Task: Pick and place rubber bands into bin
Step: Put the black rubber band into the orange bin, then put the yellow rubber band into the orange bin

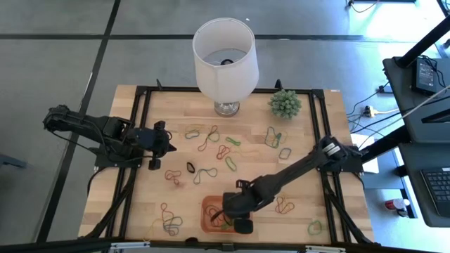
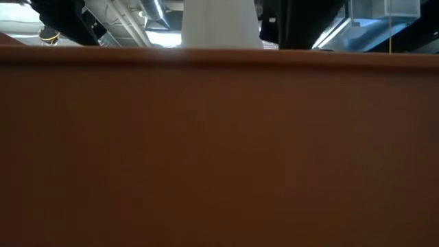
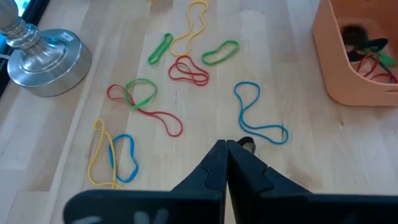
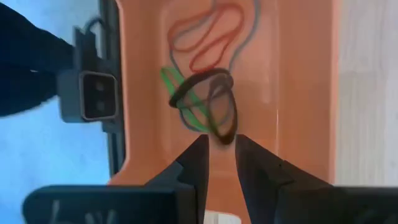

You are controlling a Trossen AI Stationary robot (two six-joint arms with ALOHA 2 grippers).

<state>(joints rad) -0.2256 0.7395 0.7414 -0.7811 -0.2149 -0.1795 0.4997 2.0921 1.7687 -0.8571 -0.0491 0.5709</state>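
Crowding bin [image 1: 211,211] — lamp [image 1: 225,60] (plant [image 1: 285,103] beside)

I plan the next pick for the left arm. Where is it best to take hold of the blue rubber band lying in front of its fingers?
Probably at the narrow waist of the blue rubber band, coming straight down from above. It lies flat on the table, and there its two strands run close together, apart from other bands.
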